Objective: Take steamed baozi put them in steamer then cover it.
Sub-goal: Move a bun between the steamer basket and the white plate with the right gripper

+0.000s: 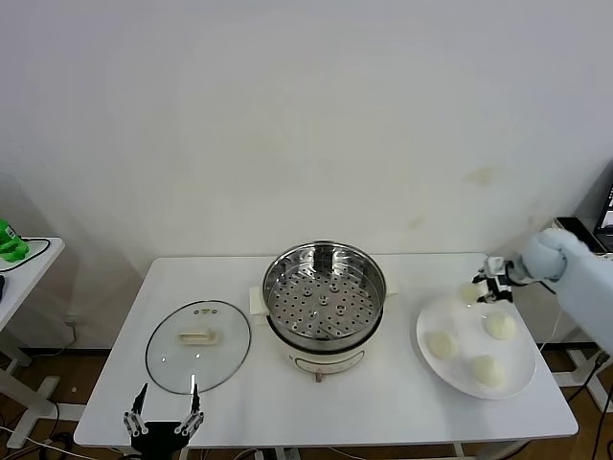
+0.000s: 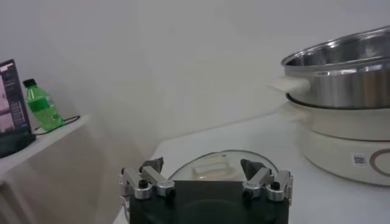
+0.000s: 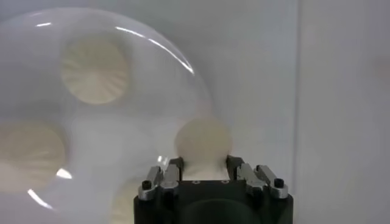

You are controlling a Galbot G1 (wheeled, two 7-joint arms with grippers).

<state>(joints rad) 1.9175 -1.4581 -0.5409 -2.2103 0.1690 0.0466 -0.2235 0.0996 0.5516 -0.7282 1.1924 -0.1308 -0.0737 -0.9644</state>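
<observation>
Right gripper [image 1: 485, 285] sits over the far edge of the white plate [image 1: 522, 381], at the right end of the table [image 1: 230, 402]. Its jaws are drawn in narrow on one steamed baozi [image 3: 202, 140]; the wrist view shows the bun pinched between the two fingers, and in the head view that same bun shows pale at the claw's left.

Three more buns [image 1: 441, 345] remain on the plate, nearer you than the held one.

Steamer [image 1: 324, 295] stands mid-table, open, its perforated tray bare. That is the relation your next move turns on: the pot lies to the left of the loaded claw, well apart, and slightly nearer. The bun is round, so you have no long axis to line up. The right arm is plainly the nearer one for this carry.

My reading: first bun gripped, none yet placed. You will need height to clear the steel rim before crossing over.

Cover [image 1: 197, 345] lies flat on the table left of the steamer, handle up.

Left gripper [image 1: 163, 420] hangs at the near table edge just short of the cover, jaws wide, holding nothing.
</observation>
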